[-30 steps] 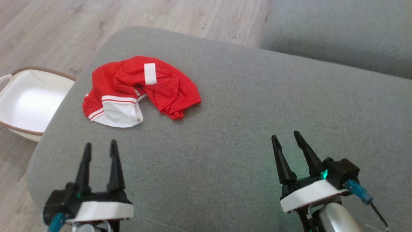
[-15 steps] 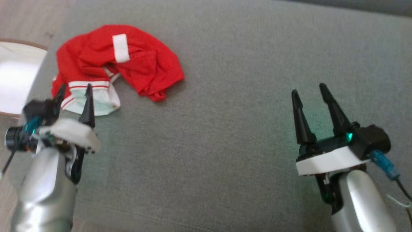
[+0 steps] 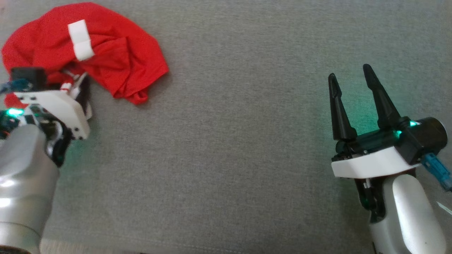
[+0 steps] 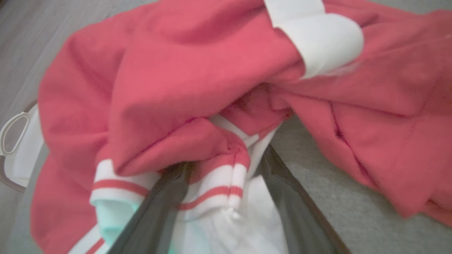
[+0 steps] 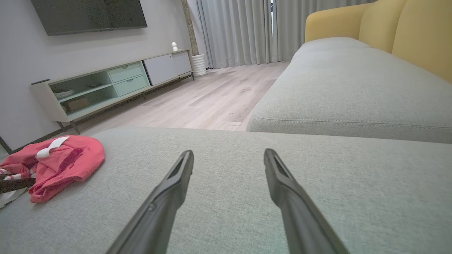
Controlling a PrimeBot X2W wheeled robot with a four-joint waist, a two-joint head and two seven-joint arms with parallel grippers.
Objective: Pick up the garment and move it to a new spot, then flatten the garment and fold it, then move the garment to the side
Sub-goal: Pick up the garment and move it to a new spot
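Observation:
The garment (image 3: 116, 60) is a crumpled red top with white striped trim, lying at the far left of the grey cushion (image 3: 229, 158). It also shows in the right wrist view as a red heap (image 5: 67, 158). My left gripper (image 4: 226, 158) is open and low over the garment, its two fingers spread either side of the white striped hem (image 4: 212, 190). In the head view its white wrist block (image 3: 53, 106) covers the garment's near edge and hides the fingertips. My right gripper (image 3: 349, 71) is open and holds nothing, hovering over bare cushion far to the right of the garment.
A white basket with a handle (image 4: 17, 141) stands on the floor beyond the cushion's left edge. A second grey sofa seat (image 5: 353, 88) with a yellow backrest (image 5: 416, 31) lies ahead of the right gripper. Wooden floor (image 5: 212, 95) and a low TV cabinet (image 5: 106, 84) lie beyond.
The head camera has tilted down and shifted, so the whole picture moved. My left gripper has gone forward to the garment and now straddles its white hem. The right gripper stays open.

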